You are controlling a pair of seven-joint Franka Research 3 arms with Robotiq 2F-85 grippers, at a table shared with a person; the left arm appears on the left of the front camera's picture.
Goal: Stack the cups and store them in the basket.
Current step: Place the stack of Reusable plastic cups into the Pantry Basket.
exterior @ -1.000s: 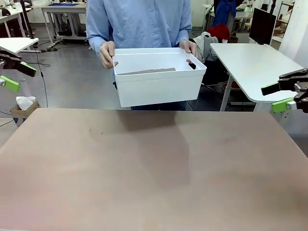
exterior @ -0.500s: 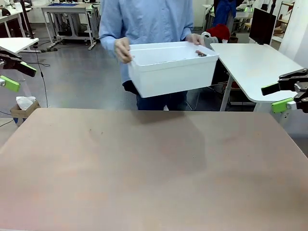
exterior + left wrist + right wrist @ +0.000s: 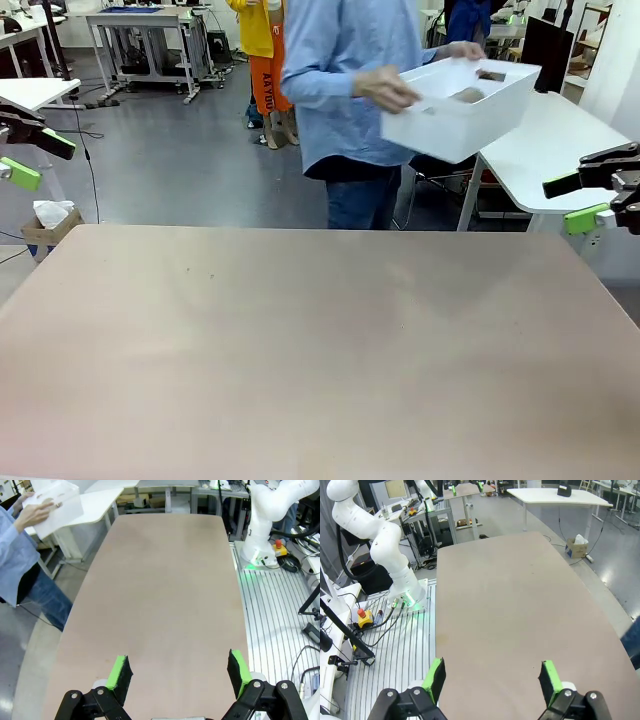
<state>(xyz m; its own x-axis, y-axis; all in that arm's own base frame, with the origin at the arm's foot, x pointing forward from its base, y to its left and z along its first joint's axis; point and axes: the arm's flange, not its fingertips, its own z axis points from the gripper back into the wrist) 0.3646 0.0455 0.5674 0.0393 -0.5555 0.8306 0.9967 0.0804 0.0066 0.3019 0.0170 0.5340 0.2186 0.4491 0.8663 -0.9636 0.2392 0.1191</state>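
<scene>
1. Two hands now carry the basket (image 3: 460,110) away right, beyond the table's (image 3: 320,350) far right corner (cups inside, blurred).
2. Left gripper (image 3: 180,677) and right gripper (image 3: 490,680) stay spread, empty.

Table (image 3: 320,350) as landmark: person (image 3: 355,100) behind far edge, right of centre. Basket (image 3: 462,108) in person's hands, above far-right corner, over side table (image 3: 560,140). Cups (image 3: 468,95) in basket.

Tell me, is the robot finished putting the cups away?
It looks finished. Done: brown cups lie in the basket. In hand: the person's hand holds that basket up beyond the table. Left: nothing obvious; the left gripper and right gripper are open.
</scene>
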